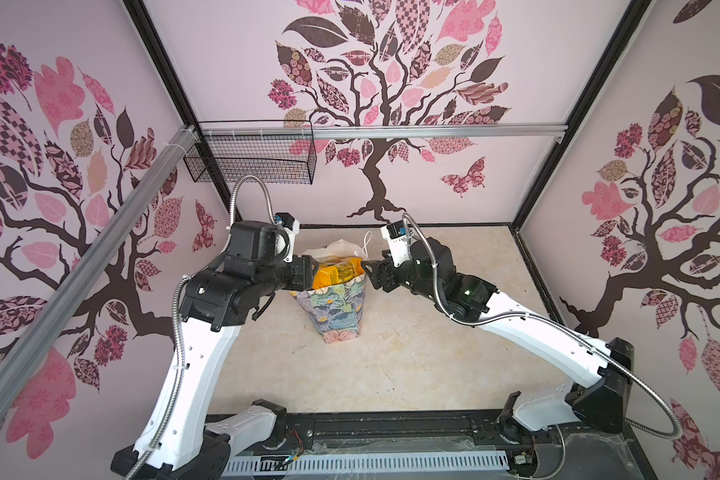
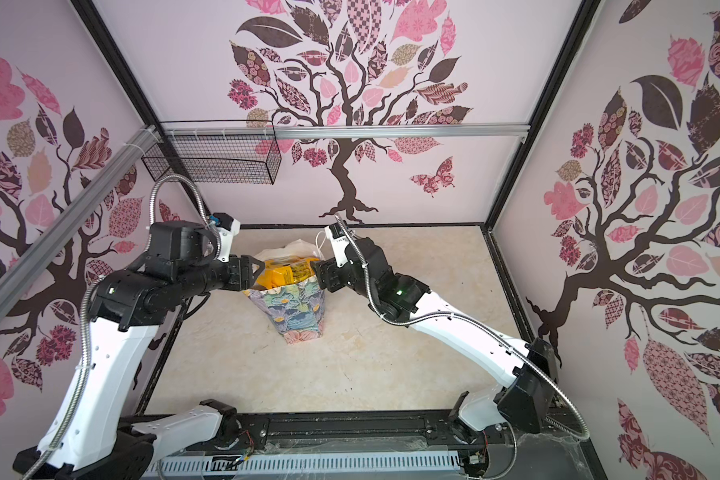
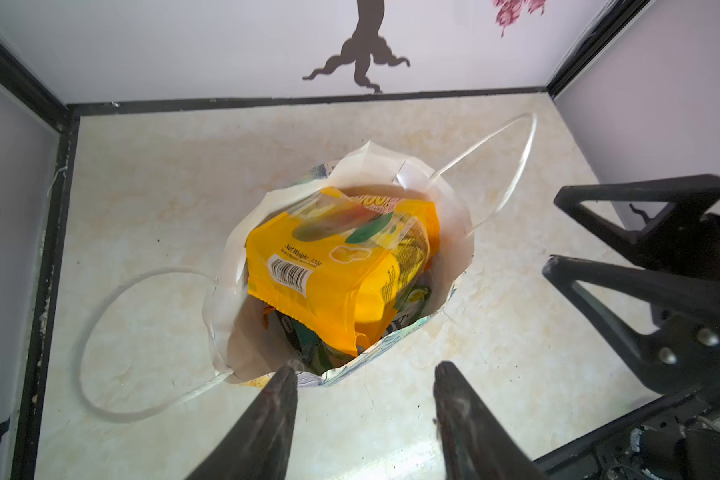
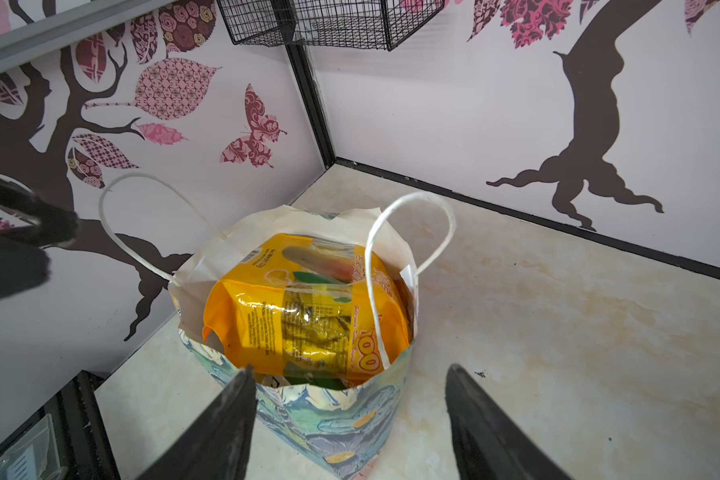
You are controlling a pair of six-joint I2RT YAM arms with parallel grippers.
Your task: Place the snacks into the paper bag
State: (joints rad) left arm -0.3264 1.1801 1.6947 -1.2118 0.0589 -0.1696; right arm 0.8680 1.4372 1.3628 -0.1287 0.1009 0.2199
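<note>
Surfaces around the paper bag point(image 4: 333, 419) — materials only
Bag: matt paper, painted outside, plain white inside, twisted white cord handles point(image 4: 412, 195). In it, top snack packet point(image 3: 329, 282): glossy crinkled orange plastic, clear film window. Under the bag, table point(image 1: 412, 365): smooth beige marble-look top. Up behind the bag — black metal wire-mesh basket point(image 1: 250, 160).

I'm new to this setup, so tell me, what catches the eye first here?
A floral paper bag stands upright in the middle of the table, an orange-yellow snack packet bulging from its open top. The left gripper and right gripper flank its mouth, both open and empty. Behind, a big tree decal fills the back wall, with a black wire basket hung on the rail left of the trunk.
</note>
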